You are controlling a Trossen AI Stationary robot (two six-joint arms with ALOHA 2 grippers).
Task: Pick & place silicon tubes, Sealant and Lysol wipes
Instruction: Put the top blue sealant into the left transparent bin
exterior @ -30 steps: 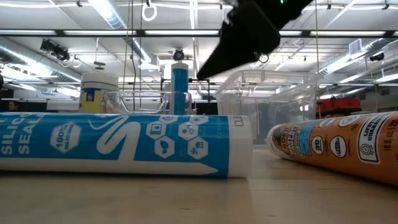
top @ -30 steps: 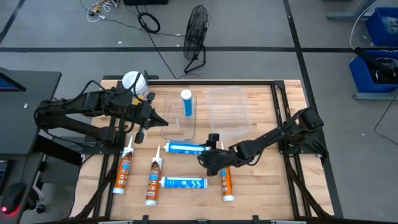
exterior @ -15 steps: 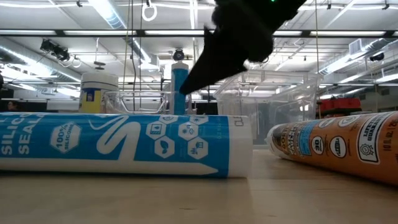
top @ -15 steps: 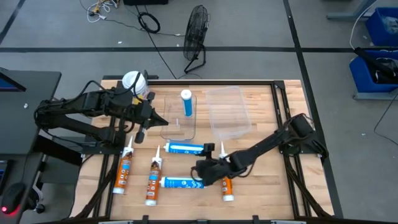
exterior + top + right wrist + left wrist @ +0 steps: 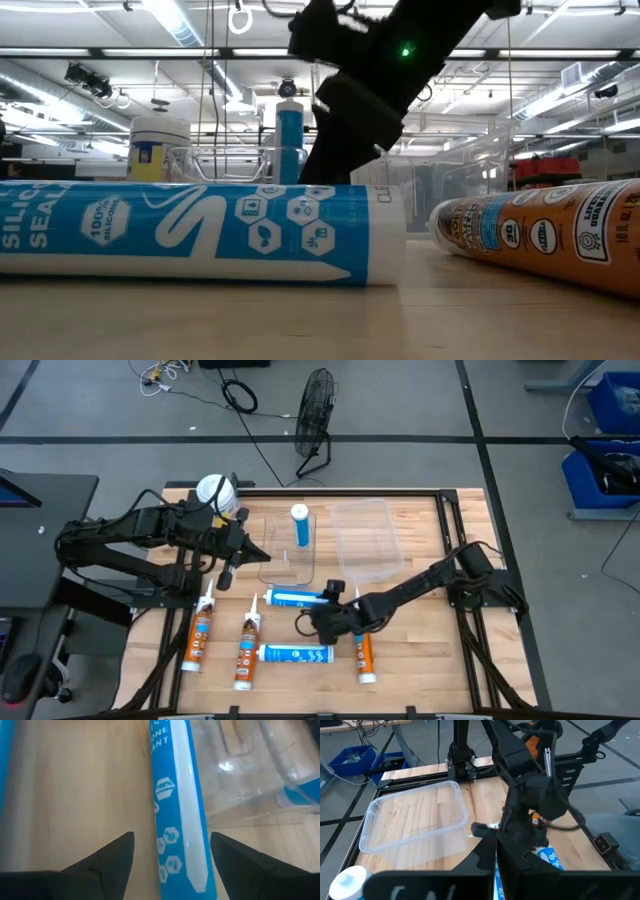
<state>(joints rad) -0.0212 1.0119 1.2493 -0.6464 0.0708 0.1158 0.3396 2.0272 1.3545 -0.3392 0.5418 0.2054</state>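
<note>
A wooden slatted table [image 5: 420,650] framed by dark rails is seen from above, with two dark arms reaching in from either side. The right gripper [image 5: 305,624] is held low over the middle of the table, its two dark fingers [image 5: 107,857] spread wide apart and clamped on nothing; in its wrist view a white-and-blue silicone tube [image 5: 180,815] lies between the fingertips, untouched, beside the edge of a clear plastic tray. That tube [image 5: 297,598] is seen from above lying flat just behind the gripper, and a second white-and-blue silicone tube [image 5: 295,654] lies flat nearer the front edge; in the low view this one [image 5: 190,232] fills the foreground. Three orange-labelled sealant tubes with white nozzles lie flat along the front: one at the left [image 5: 200,635], one beside it [image 5: 247,650], and one [image 5: 364,653] just beside the right arm's wrist. A clear plastic tray [image 5: 288,550] holds one blue-and-white tube standing upright [image 5: 300,525], and an empty-looking clear plastic bin [image 5: 368,540] sits next to it on the right. The left gripper [image 5: 228,570] hovers at the left edge of the clear tray; its fingers are together. The round Lysol wipes canister with a white domed lid [image 5: 216,492] stands upright at the table's back left corner, just behind the left arm.
</note>
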